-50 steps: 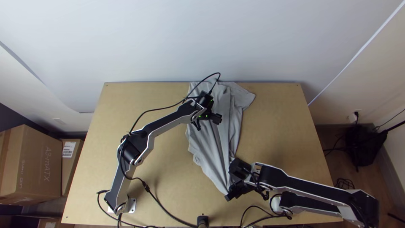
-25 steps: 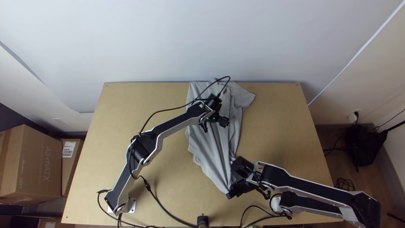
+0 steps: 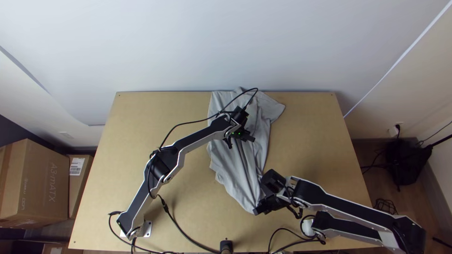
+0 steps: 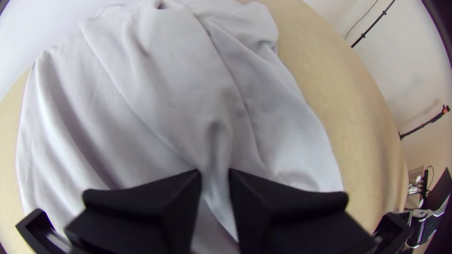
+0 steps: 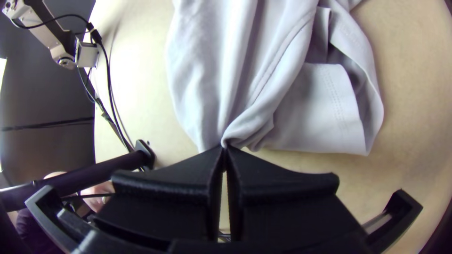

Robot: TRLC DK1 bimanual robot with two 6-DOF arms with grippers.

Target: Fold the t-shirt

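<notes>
Top view: grey t-shirt [image 3: 230,171] lies bunched lengthwise on table [image 3: 310,141].
Left gripper [image 4: 215,175]: slightly open, cloth ridge [image 4: 217,138] between fingertips.
Right gripper [image 5: 224,148]: closed on gathered end [image 5: 238,131].
T-shirt feel: probably light, soft, limp; pinch that ridge deep.

Printed lettering [image 3: 52,183] on large cardboard box [image 3: 34,164], white barcode label [image 3: 76,166] on narrower carton [image 3: 77,193] beside it
</notes>
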